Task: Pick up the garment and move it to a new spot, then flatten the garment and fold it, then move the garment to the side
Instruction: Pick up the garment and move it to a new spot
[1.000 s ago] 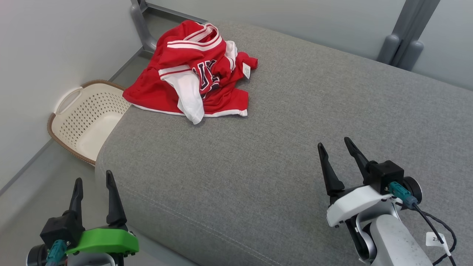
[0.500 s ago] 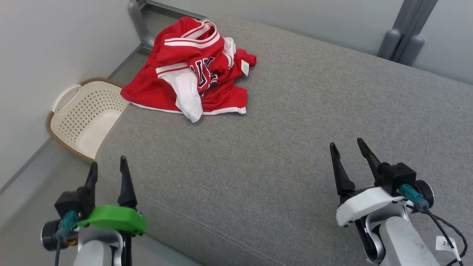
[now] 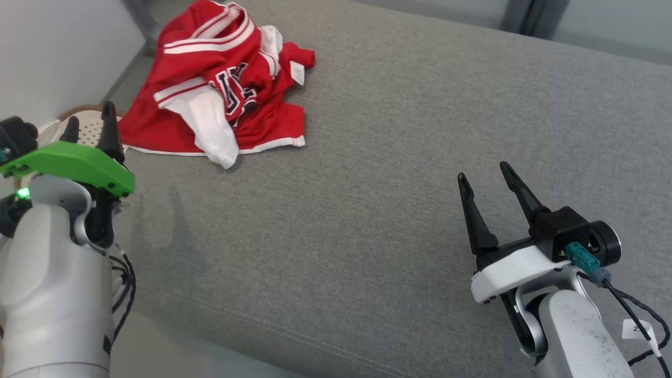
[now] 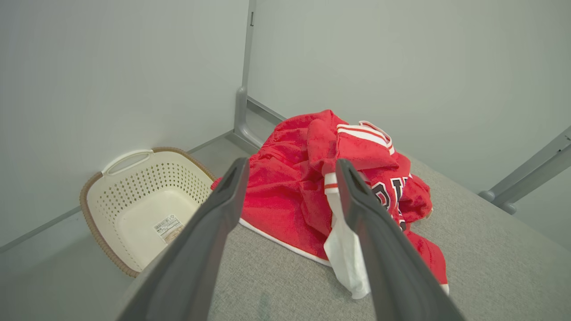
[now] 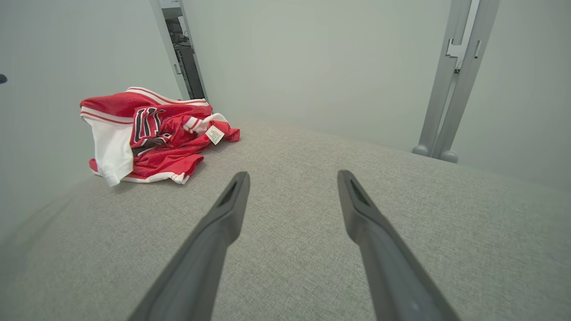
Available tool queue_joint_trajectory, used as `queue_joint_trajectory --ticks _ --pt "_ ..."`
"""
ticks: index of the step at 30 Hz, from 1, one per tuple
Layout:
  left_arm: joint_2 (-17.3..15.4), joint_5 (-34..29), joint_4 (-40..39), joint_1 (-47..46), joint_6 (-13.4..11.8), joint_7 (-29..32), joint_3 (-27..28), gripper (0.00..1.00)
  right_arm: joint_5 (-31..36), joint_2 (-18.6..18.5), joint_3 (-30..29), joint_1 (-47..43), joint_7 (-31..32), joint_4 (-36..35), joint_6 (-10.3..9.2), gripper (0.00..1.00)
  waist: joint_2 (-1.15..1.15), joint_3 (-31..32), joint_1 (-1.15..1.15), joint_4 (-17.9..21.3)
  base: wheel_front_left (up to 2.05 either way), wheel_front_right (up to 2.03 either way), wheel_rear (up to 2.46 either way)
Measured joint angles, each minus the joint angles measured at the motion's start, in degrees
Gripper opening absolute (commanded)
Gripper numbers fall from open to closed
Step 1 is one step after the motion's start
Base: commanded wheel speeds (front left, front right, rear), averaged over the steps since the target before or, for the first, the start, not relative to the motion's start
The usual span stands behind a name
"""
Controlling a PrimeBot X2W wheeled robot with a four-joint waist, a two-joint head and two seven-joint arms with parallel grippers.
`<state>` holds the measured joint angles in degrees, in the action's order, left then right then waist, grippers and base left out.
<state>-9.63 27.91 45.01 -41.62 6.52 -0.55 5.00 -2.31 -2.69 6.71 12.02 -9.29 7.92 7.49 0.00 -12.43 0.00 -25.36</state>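
Note:
The garment (image 3: 210,89) is a crumpled red jersey with white trim and dark lettering, lying at the far left corner of the grey cushion (image 3: 367,157). My left gripper (image 3: 89,116) is open and empty. It hovers at the cushion's left edge, a short way before the garment's near left hem. In the left wrist view the garment (image 4: 303,187) lies just beyond the spread left gripper (image 4: 292,162). My right gripper (image 3: 483,172) is open and empty over the cushion's right part, far from the garment. In the right wrist view the garment (image 5: 147,133) lies far left of the right gripper (image 5: 292,176).
A cream perforated basket (image 4: 129,156) with a brown rim stands on the floor left of the cushion, below the garment's corner. Grey walls close in at left and back. Grey metal posts (image 5: 446,89) stand behind the cushion.
The head camera has shifted, so the whole scene sits higher and further left. My left arm has reached forward toward the garment's near left side. The garment lies as before.

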Motion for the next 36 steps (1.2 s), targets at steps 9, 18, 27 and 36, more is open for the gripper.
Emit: queue_joint_trajectory --ticks 9,18,27,36 --pt "-6.47 4.87 4.98 -8.81 0.54 7.12 2.29 1.00 0.62 -0.09 0.46 1.05 1.22 -5.13 0.00 1.00 0.00 -7.94 0.00 7.96 0.00 0.00 0.00" --pt "-11.36 4.37 8.18 -10.84 -2.11 13.68 2.04 1.00 -0.15 -0.10 1.72 2.74 -0.07 -5.58 0.00 1.00 0.00 -14.27 0.01 15.33 0.00 0.00 0.00" --pt "-13.82 4.87 7.13 -10.48 -2.76 21.07 1.55 0.00 -1.70 -0.11 1.10 2.69 -2.04 -2.36 0.00 1.00 0.00 -16.04 0.01 20.30 0.00 0.00 0.00" --pt "-15.84 3.71 -3.67 -10.18 -1.45 19.25 -0.62 0.00 -4.36 -0.11 1.22 2.18 -3.94 1.53 0.00 1.00 0.00 -10.94 0.00 20.31 0.00 0.00 0.00"
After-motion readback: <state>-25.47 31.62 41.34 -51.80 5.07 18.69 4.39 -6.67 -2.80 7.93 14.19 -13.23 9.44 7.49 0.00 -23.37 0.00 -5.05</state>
